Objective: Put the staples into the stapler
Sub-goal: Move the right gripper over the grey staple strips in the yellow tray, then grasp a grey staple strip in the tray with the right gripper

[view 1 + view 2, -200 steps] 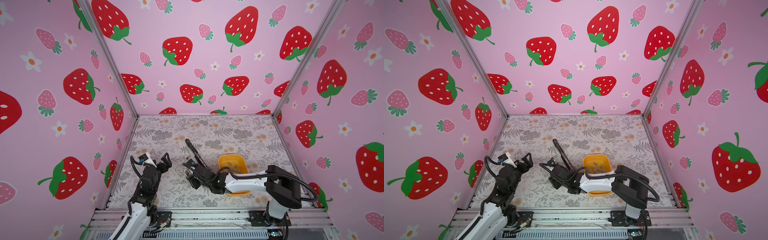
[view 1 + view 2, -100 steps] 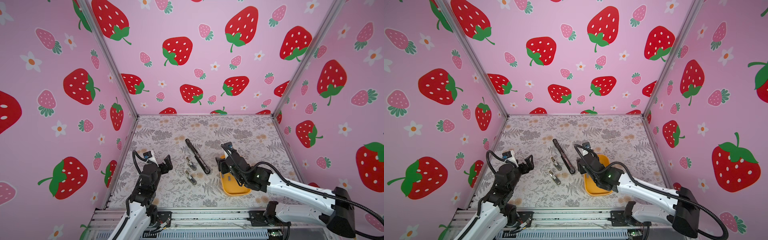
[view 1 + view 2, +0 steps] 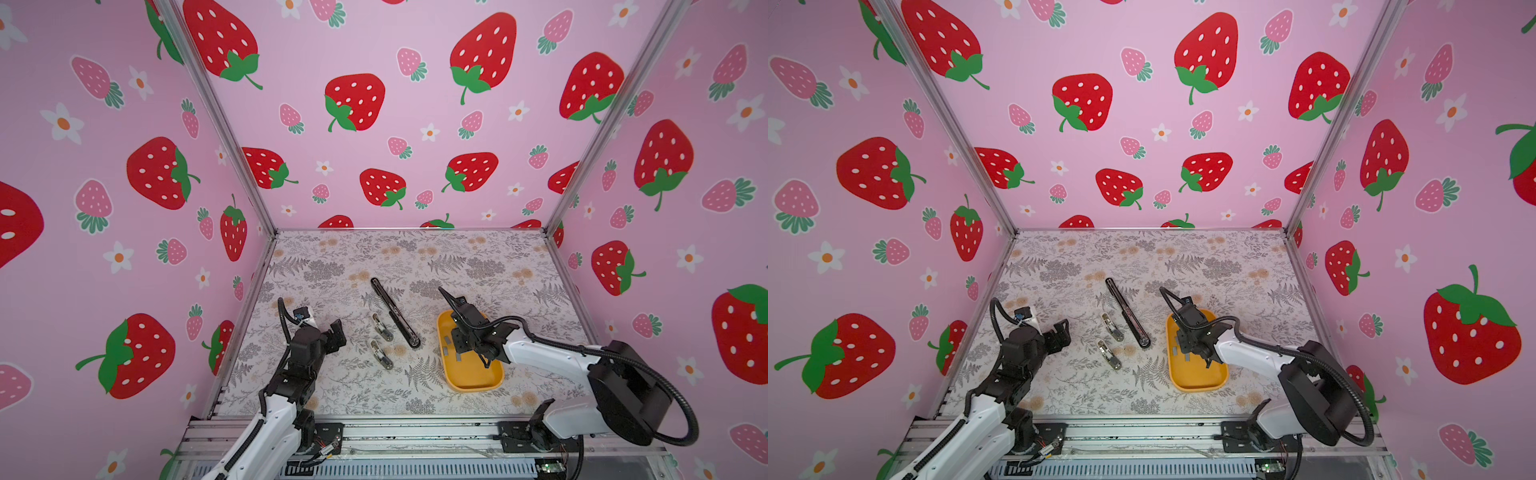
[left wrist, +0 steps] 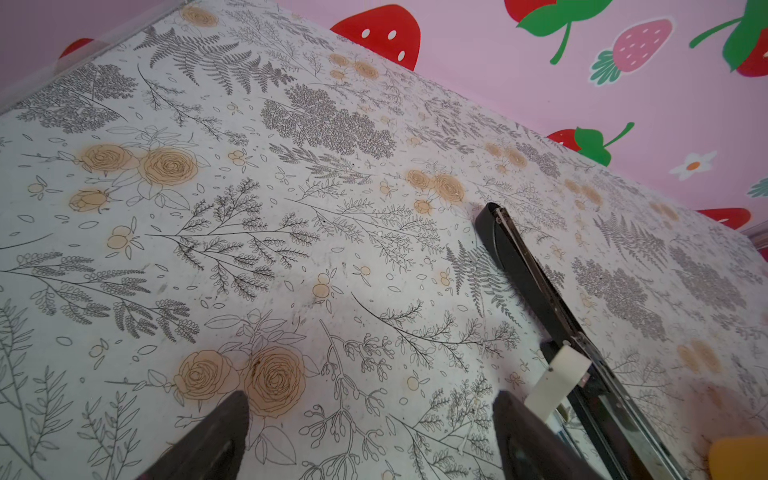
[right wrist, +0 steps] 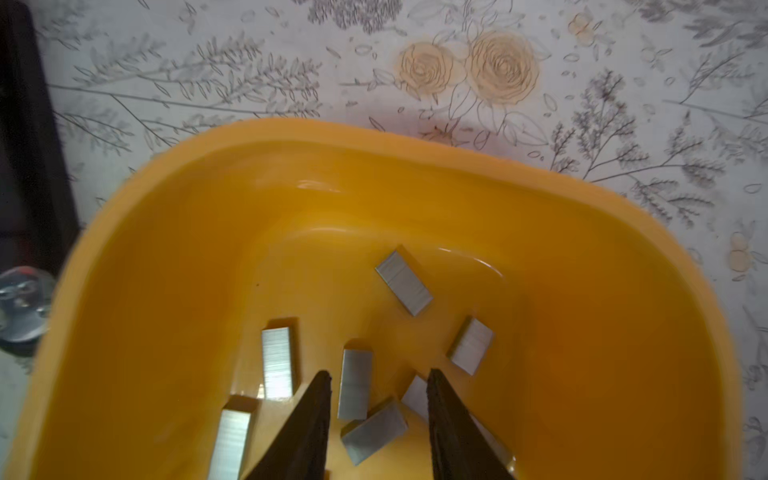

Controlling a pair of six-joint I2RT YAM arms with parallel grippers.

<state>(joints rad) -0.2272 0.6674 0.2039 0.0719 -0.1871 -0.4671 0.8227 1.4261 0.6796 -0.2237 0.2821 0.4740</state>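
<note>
While right pincer (image 5: 378,376) hangs half-open over staples (image 5: 404,282) in tray (image 5: 291,137), gripping none, its fingers (image 5: 307,424) hide one strip's end; left pincer (image 4: 370,397) wide open, empty. Stapler (image 3: 395,312) on desk (image 3: 332,382), mid-frame, left of tray.

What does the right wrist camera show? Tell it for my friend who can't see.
A yellow tray on a flowery table holds several short grey staples, scattered loose. Two dark jaws of the right gripper point into the tray, standing apart, with one strip between their tips.
</note>
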